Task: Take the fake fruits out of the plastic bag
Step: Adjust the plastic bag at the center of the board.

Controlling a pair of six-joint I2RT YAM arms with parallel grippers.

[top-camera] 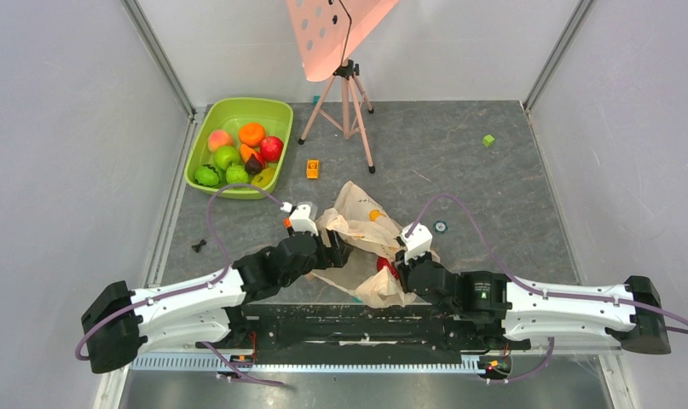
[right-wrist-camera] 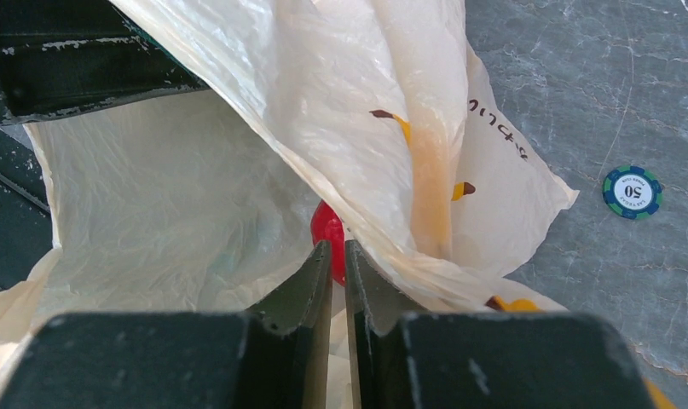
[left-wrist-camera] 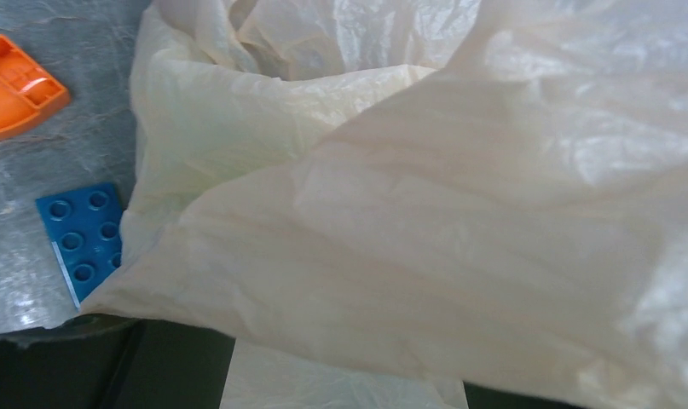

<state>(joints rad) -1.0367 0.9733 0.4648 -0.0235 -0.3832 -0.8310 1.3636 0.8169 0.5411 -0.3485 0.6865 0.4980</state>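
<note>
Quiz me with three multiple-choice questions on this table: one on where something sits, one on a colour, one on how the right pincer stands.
1. Where is the green tub?
A) between the arms
B) far left corner
C) near right corner

2. What colour is the studded brick beside the bag?
A) red
B) white
C) blue

3. How do the fingers of the right pincer stand?
A) almost together
B) wide apart
C) out of sight

Answers:
1. B, the overhead view shows the tub far left.
2. C, the left wrist view shows it blue.
3. A, only a slit parts them in the right wrist view.
</note>
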